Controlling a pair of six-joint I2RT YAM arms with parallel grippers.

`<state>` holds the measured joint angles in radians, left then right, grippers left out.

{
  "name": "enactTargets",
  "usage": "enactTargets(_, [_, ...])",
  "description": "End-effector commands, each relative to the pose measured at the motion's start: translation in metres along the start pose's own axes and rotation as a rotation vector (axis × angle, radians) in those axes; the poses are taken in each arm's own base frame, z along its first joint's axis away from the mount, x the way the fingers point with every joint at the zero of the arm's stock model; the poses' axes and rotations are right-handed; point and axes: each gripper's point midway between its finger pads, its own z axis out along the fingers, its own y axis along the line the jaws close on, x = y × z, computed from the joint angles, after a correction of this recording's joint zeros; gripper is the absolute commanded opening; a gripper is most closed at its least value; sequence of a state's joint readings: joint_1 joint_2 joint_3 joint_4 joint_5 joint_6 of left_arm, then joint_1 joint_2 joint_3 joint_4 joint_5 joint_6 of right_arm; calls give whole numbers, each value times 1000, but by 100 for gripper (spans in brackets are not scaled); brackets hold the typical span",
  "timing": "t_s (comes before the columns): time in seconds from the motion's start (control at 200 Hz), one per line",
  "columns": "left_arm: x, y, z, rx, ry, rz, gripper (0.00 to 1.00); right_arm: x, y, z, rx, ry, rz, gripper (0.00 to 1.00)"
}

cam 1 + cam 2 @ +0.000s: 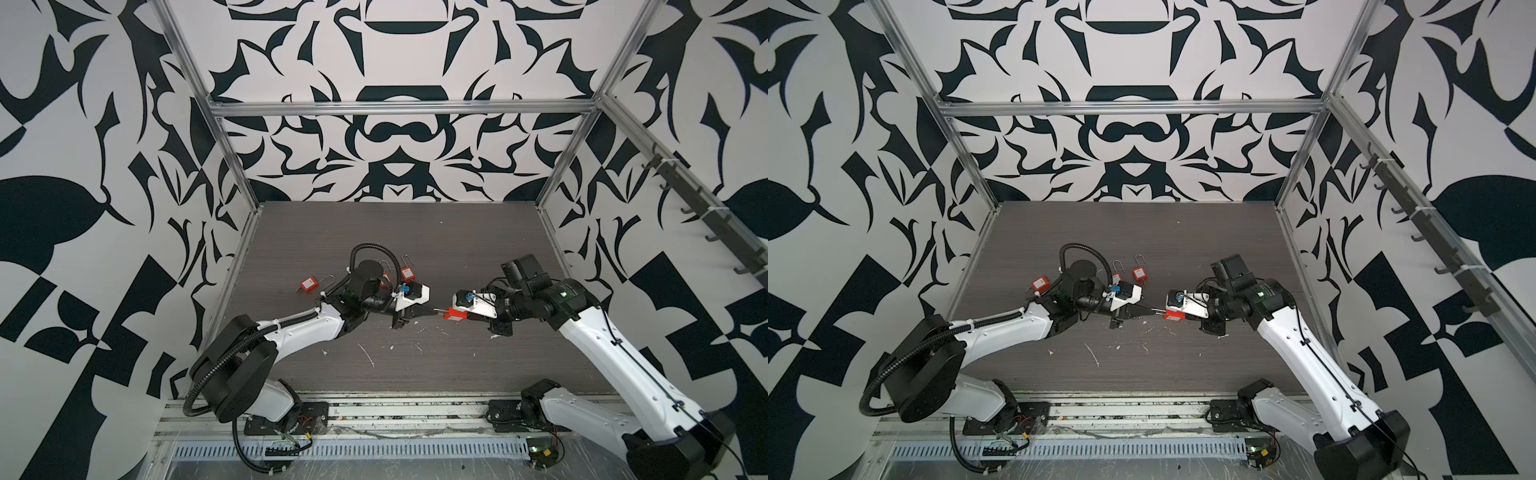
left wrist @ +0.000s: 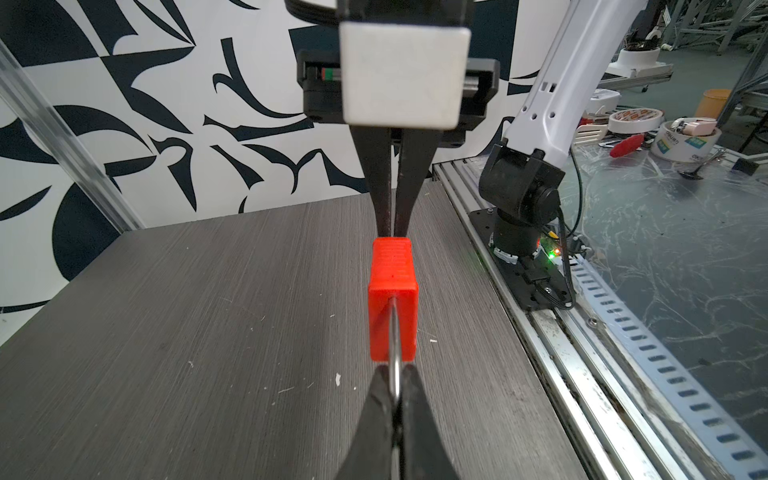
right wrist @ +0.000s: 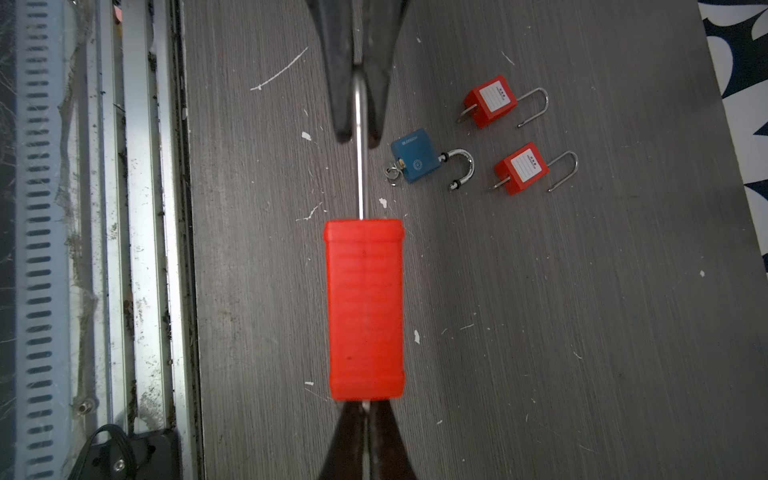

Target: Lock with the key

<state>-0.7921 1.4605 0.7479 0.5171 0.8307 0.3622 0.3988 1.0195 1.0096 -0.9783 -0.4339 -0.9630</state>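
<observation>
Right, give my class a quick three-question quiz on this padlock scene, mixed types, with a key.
1. True or false: the left gripper is open.
2. Which part of the held red padlock does the left gripper pinch?
3. In the right wrist view, the loose padlock nearest the held one is: A blue, B green, C yellow.
Key: 1 false; 2 the shackle; 3 A, the blue padlock.
</observation>
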Motion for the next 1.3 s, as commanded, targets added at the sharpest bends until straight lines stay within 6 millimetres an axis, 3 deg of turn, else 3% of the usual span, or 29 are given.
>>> enactTargets(0.0, [-9,-2,0,21,-22,17,0,-4,-6,-4,50,-21,-27,5])
enactTargets(0.5, [-2,5,-26,-45,3,31,0,20,-7,4,68,54,24,1])
enactTargets(0.885, [-5,-1,-39,-67,18,106,0,15,0,6,-13,25,91,0])
enactTargets(1.13, [0,2,-41,-66,65,80,0,27,-11,8,61,81,76,0])
enactTargets(1.22, [0,13,-44,-85,112,-39,0,35,-20,9,120,101,118,0])
enactTargets(1.295, [2,10,-42,-24,170,-94,0,45,-34,7,189,131,202,0])
